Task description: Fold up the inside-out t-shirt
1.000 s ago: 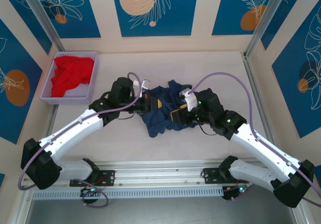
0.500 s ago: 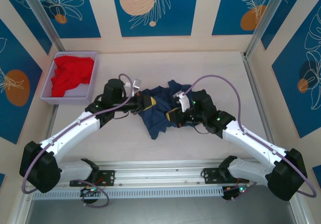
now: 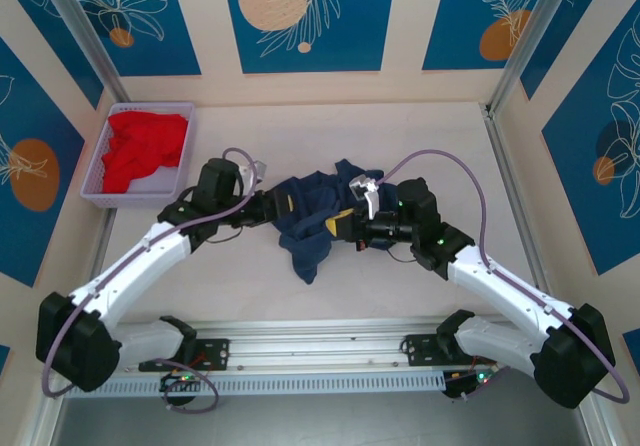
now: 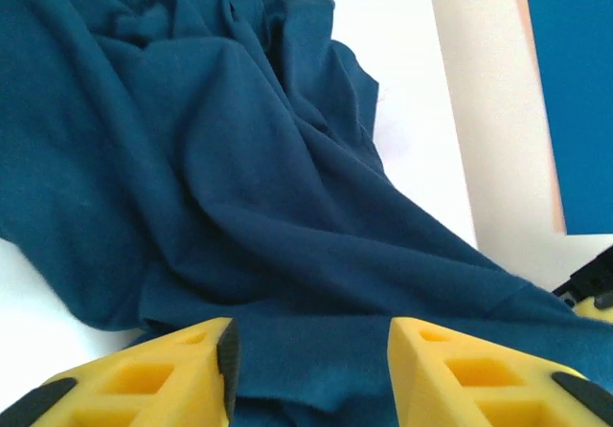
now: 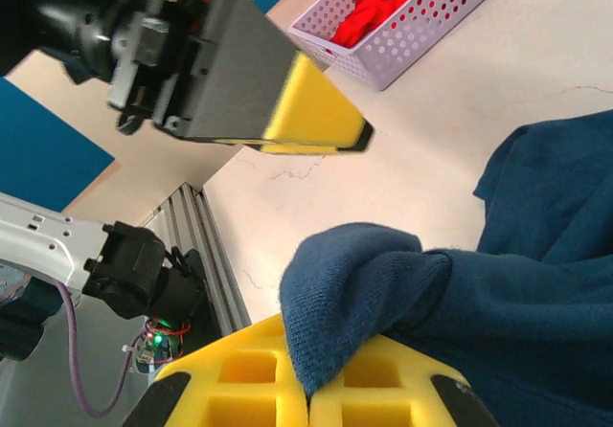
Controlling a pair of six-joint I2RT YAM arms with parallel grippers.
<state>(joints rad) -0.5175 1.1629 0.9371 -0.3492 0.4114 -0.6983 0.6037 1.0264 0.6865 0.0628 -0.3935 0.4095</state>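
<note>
T-shirt [image 3: 303, 244]: crumpled navy heap at the middle of the tabletop [image 3: 440, 136], well apart from the basket [image 3: 101, 176] with the red garment [image 3: 140, 146] in the far left corner.

Right gripper [image 5: 311, 393]: clenched on a bunched fold of the t-shirt, cloth squeezed between the yellow pads. This is at the heap's right flank.

Left gripper [image 4: 308, 341]: jaws apart, grasping nothing. Cloth lies across the gap and spreads away ahead of the fingers. It sits at the heap's left flank, opposite the right one.

Key relation: the heap lies between the two grippers, each pointing inward at it. Both are about equally near, and only the right has hold.

Long axis: roughly from the far edge toward the near edge, with a tail of cloth trailing near-left.

Heading: cannot tell collar from hem; no label or print is visible.

Judgement: the left gripper needs a pinch on its own flank so the cloth can be drawn apart toward the left and right edges.
</note>
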